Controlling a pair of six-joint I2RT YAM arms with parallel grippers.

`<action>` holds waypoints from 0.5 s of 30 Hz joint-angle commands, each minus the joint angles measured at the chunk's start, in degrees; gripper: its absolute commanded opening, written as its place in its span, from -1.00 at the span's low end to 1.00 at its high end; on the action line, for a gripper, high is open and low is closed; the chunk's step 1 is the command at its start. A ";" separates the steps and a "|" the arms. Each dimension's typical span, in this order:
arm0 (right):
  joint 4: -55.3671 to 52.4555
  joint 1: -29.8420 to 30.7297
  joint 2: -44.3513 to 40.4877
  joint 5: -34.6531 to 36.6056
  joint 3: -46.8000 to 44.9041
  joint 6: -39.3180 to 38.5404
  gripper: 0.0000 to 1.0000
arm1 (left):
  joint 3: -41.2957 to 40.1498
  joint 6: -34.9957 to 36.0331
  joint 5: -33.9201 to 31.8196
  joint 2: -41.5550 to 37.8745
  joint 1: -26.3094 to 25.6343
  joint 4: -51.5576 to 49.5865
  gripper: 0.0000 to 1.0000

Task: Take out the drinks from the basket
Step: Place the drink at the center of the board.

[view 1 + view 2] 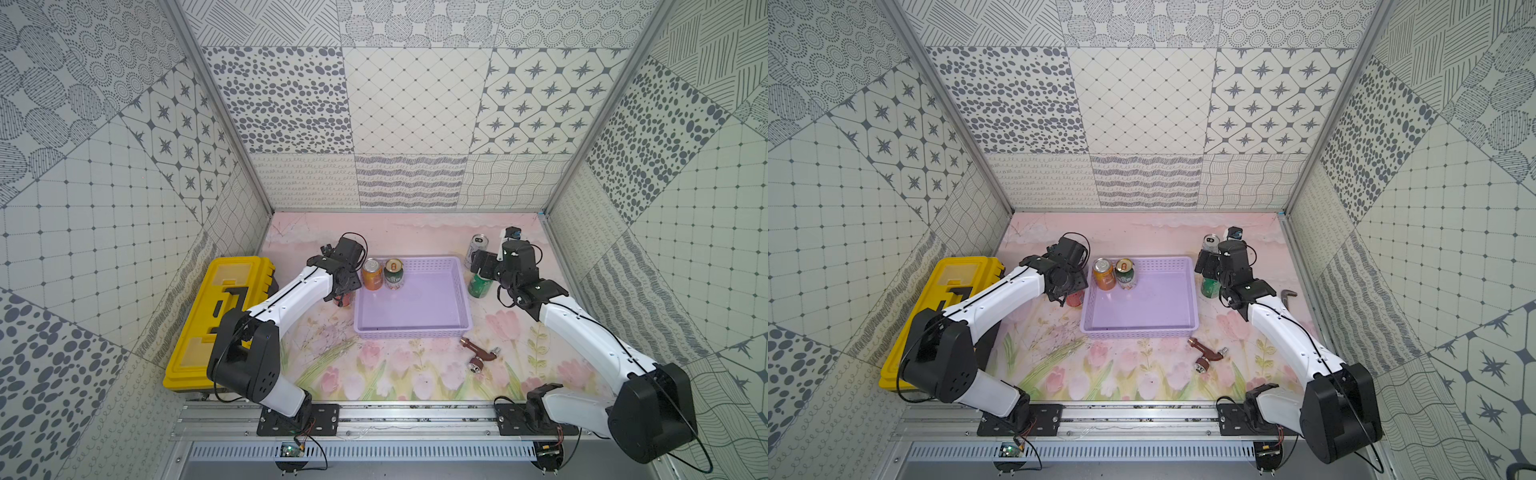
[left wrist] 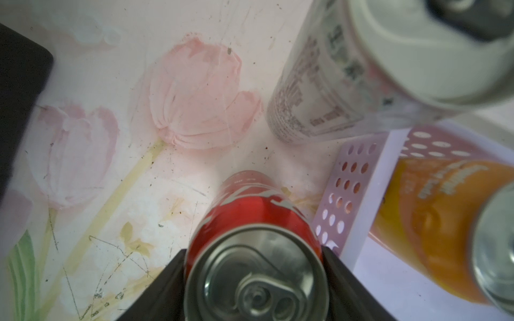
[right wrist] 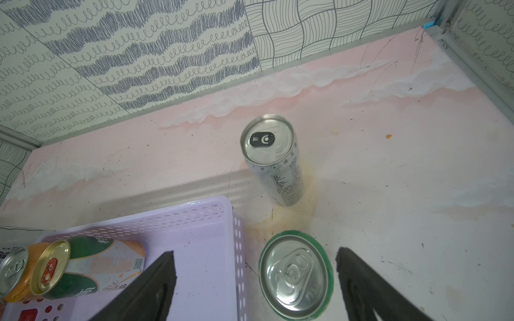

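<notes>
The lilac basket (image 1: 411, 332) (image 1: 1138, 332) holds an orange can (image 1: 372, 274) (image 3: 16, 278) and a dark green gold-topped can (image 1: 393, 274) (image 3: 72, 266) in its far left corner. Just outside its left wall, a red can (image 2: 250, 211) (image 1: 344, 300) stands on the mat, and my left gripper (image 2: 253, 250) is shut on it. A silver-white can (image 2: 319, 83) stands close beyond. My right gripper (image 3: 255, 251) hangs open over a bright green can (image 3: 296, 273) (image 1: 480, 286) outside the right wall, one finger above the basket floor. Another silver-white can (image 3: 274, 164) (image 1: 477, 249) stands behind it.
A yellow toolbox (image 1: 224, 316) lies along the left wall beside my left arm. A brown tap fitting (image 1: 480, 353) lies on the mat in front of the basket. Patterned walls close in on three sides.
</notes>
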 commanded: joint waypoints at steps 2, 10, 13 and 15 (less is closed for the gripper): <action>2.41 -0.02 0.07 -0.23 -0.45 0.32 0.88 | 0.21 -1.89 -0.55 0.39 0.46 3.86 0.50; 2.45 -0.08 0.25 -0.43 -0.37 0.56 0.91 | -0.59 -2.38 -0.49 -1.75 0.55 4.11 0.87; 2.62 -0.33 0.21 -1.08 -0.37 0.51 0.91 | -0.16 -3.05 0.67 -3.65 0.46 3.35 0.99; 3.08 -0.35 0.14 -2.20 -0.51 0.28 0.90 | 0.46 -3.27 2.72 -5.24 0.50 3.02 1.00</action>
